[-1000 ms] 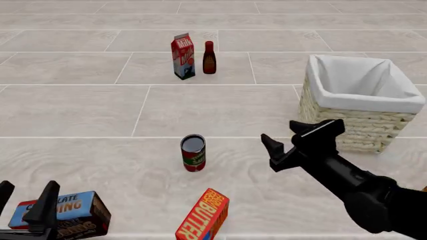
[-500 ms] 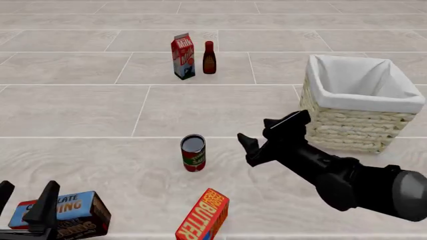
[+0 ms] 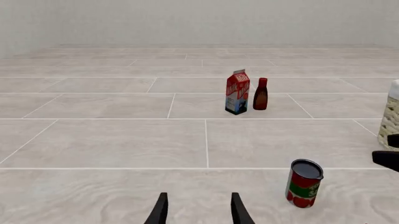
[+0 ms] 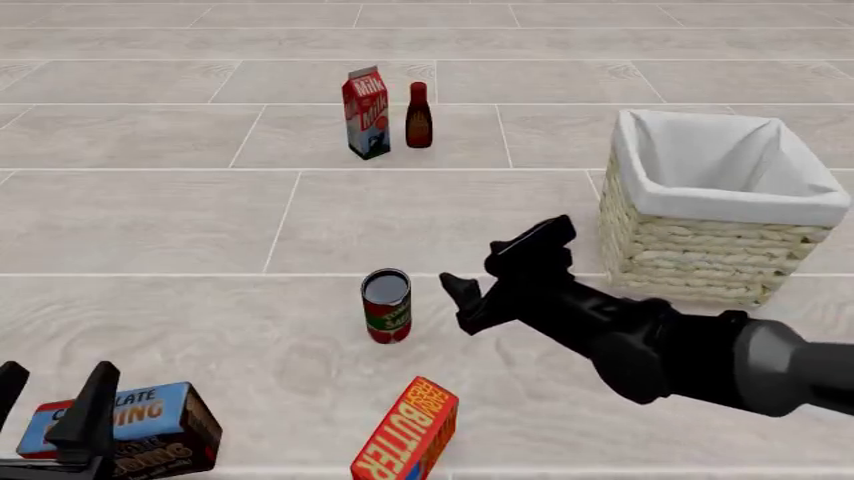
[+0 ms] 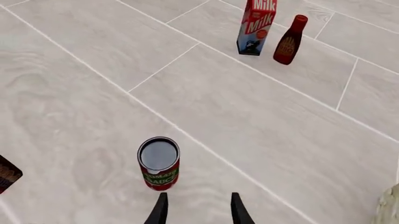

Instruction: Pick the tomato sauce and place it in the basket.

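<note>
Front view: the tomato sauce (image 4: pixel 386 305) stands upright on the table (image 4: pixel 160 220), near the middle, well apart from the basket (image 4: pixel 707 200) at the right. The right gripper (image 4: pixel 497 270) hovers just beside the can on its right side, not touching it, its fingers spread apart and empty. In the right wrist view the can (image 5: pixel 158 163) sits just ahead of the two fingertips (image 5: pixel 160 210), whose bases are cut off by the frame edge.

The left gripper (image 4: pixel 51 400) is at the lower left, largely cropped; its fingers appear parted, with nothing between them, as the left wrist view (image 3: pixel 196 210) confirms. It partly hides a chocolate box (image 4: pixel 147 425). A butter box (image 4: pixel 407 430) is cut off at the bottom edge. A milk carton (image 4: pixel 366 112) and a dark red bottle (image 4: pixel 418 116) stand side by side at the far end.
</note>
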